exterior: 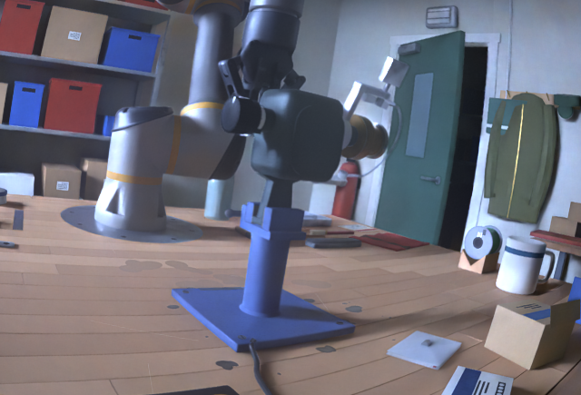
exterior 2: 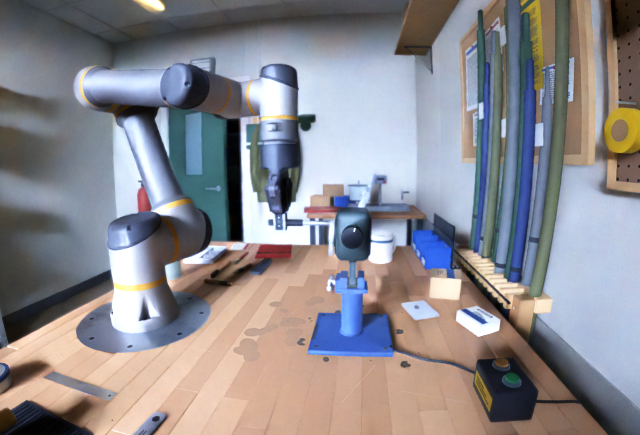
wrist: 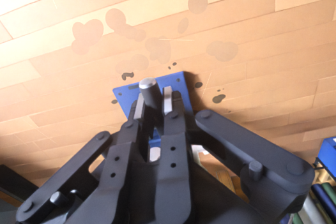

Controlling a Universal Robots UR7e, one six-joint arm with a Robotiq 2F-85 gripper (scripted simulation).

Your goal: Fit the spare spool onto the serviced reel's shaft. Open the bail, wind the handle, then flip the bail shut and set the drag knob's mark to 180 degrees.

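In the middle of the wooden bench a dark green reel [exterior: 298,135] sits clamped on a blue stand [exterior: 265,297], its black drag knob [exterior 2: 352,236] facing the bench's near end. A brass-coloured spool [exterior: 368,137] sits on the reel's far end, with the wire bail [exterior: 375,95] raised beside it. The handle's grey grip [wrist: 149,95] is held between the closed fingers of my gripper [wrist: 152,103], which hangs straight down on the reel's arm side. The handle crank [exterior 2: 310,222] runs level from the reel to my gripper [exterior 2: 279,221].
Behind the reel stand the arm's base [exterior: 136,179], shelves of boxes [exterior: 70,53] and a green door [exterior: 420,137]. A white mug [exterior: 523,264], a cardboard box [exterior: 535,330] and a white tile [exterior: 424,348] lie on the door side. A button box [exterior 2: 504,389] sits by the front edge.
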